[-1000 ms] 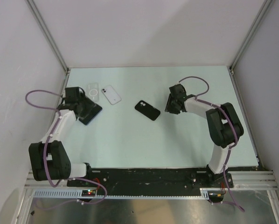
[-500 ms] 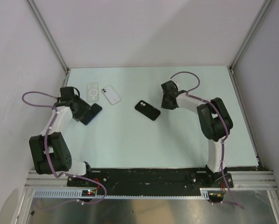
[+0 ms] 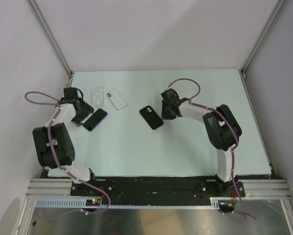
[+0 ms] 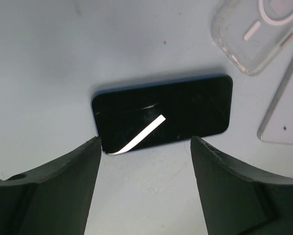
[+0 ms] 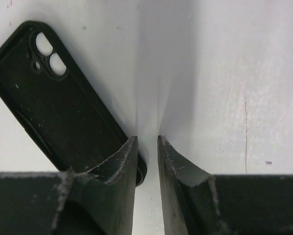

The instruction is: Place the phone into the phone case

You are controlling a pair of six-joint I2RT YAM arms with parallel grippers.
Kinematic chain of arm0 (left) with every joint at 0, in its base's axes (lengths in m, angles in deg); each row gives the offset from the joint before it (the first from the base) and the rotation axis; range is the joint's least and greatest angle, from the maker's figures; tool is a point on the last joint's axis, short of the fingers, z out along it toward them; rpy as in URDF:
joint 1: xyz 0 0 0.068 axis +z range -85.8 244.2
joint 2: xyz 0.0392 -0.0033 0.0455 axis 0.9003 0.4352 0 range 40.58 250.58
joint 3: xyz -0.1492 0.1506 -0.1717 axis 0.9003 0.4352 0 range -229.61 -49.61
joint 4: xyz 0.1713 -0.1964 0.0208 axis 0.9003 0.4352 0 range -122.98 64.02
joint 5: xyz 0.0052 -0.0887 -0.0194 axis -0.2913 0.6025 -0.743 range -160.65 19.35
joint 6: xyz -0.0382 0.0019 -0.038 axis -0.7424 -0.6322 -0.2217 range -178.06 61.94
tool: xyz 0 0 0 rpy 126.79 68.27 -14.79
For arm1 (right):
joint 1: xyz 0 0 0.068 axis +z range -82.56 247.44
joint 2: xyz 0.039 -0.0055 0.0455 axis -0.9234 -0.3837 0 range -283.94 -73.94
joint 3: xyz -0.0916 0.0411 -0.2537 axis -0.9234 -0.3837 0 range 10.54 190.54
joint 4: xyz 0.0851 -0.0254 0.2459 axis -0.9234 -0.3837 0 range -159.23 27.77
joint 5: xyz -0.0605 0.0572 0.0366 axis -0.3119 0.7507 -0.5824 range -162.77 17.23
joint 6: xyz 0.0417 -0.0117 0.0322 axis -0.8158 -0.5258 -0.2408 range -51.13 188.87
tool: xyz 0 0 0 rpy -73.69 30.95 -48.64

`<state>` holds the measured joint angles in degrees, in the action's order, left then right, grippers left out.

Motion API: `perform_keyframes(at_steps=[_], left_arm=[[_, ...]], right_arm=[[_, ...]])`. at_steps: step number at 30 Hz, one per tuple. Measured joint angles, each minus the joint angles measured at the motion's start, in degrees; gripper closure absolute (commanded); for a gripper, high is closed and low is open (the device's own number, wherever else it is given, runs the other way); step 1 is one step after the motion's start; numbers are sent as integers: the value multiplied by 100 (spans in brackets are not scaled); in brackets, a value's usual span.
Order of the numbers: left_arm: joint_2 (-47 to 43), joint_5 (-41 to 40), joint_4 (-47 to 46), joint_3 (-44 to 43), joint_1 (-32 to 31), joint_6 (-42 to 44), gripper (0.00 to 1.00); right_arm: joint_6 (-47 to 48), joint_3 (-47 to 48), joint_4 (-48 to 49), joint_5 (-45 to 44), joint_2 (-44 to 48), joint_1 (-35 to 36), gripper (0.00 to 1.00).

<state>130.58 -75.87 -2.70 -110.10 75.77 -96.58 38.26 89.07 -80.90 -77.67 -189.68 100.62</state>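
**Two black-and-white arms, purple cables**

Left arm (image 3: 58, 120) and right arm (image 3: 227, 166): white tube links, chunky black joint housings. Purple left cable (image 3: 36, 94) loops off one and purple right cable (image 3: 185, 82) off the other, with more purple wire at both bases. Bases are bolted to a black rail (image 3: 156, 185). Left gripper (image 4: 144, 147): fingers (image 4: 48, 191) are matte dark grey, smooth wedges. Right gripper (image 5: 147, 139): fingers (image 5: 105, 186) are black, with pale scuffed edges and dusty specks.
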Motion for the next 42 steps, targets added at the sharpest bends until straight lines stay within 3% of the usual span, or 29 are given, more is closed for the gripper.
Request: perform_keyframes(at_steps=[7, 16, 33, 42], left_arm=[[975, -120, 63, -872, 111, -229, 39], [1700, -321, 57, -1482, 109, -509, 67], [2149, -409, 70, -1478, -310, -590, 75], [1635, -518, -105, -758, -754, -719, 75]], right_arm=[[4, -415, 20, 365, 404, -33, 76], [4, -459, 107, 573, 704, -131, 76], [22, -461, 175, 699, 938, -247, 76], [37, -461, 175, 741, 938, -245, 77]])
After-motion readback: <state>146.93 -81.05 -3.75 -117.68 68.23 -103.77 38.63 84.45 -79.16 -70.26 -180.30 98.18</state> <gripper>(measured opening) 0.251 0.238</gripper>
